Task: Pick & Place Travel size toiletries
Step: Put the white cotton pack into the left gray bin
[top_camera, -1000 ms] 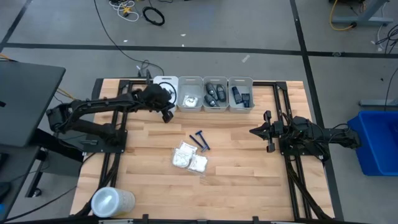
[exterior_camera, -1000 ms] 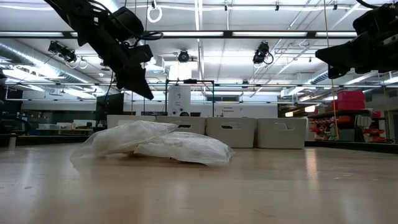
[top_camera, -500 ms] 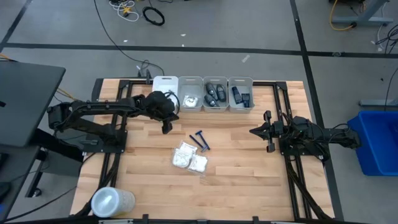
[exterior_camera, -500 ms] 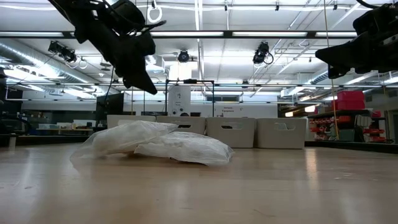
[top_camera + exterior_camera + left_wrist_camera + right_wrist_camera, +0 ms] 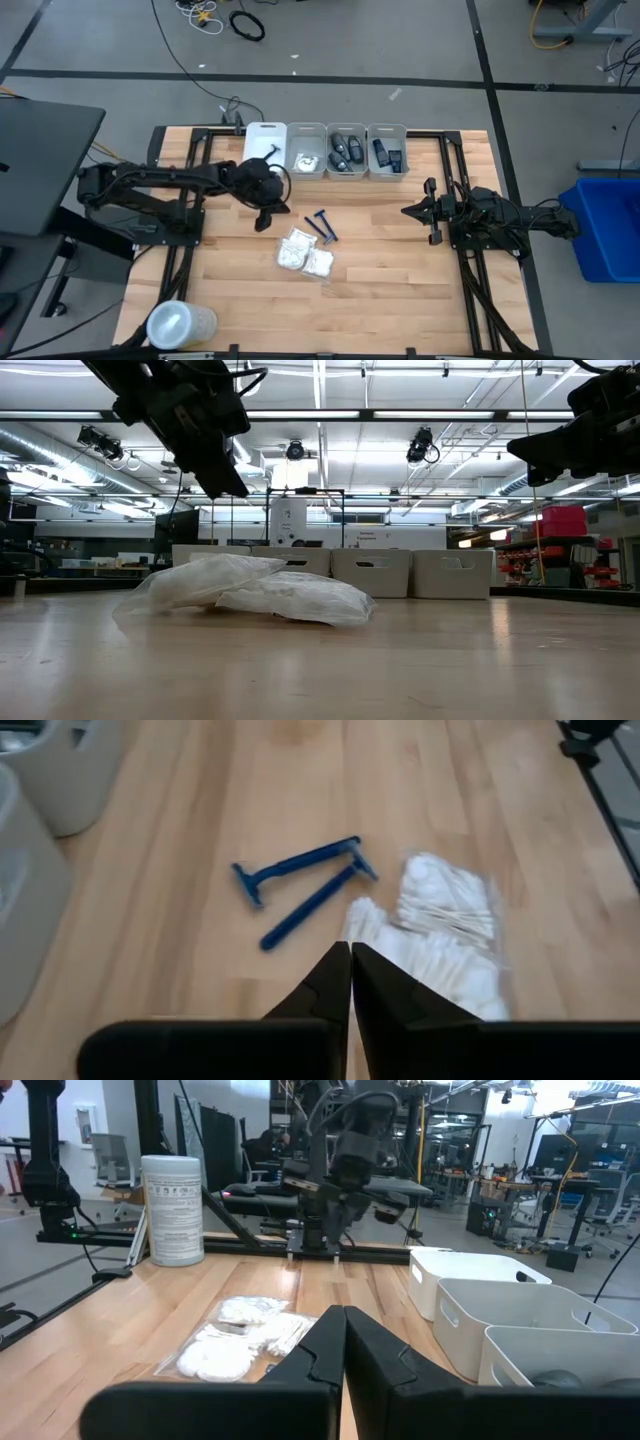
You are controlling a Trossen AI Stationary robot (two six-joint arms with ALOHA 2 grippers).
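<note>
1. Now the left gripper [image 5: 266, 222] sits over bare table between the bin row and the loose items, fingers pressed together w/ nothing between them (left wrist view shows the tips meeting [image 5: 350, 982]). A sec ago it was up by the leftmost bin [image 5: 266, 134]; since then it has swung down toward the middle of the table.
2. That leftmost bin holds a small dark item now that looks like a razor; too small to be sure. Judgement: one drop-off done, arm heading back for the next piece.
3. Toiletries left on the table: two blue razors [image 5: 322, 225], lying side by side, just beside the white packets [image 5: 305, 255]. Left wrist view has the razors [image 5: 300, 885] ahead of the fingertips and the packets [image 5: 440, 935] touching one razor's head end, or nearly. Neither has shifted over the last sec.
4. Other bins: second [image 5: 307, 160] has white stuff, third [image 5: 347, 152] and fourth [image 5: 387, 150] hold dark oblong containers.
5. Right gripper [image 5: 431, 212] waits at the right side of the table, fingers shut, empty, unmoved.
6. White round tub [image 5: 180, 323] at near-left corner, not part of the job.
7. Next, prob: left fingers must open before descending on a razor; thin handle flat on wood, easy to skid.
</note>
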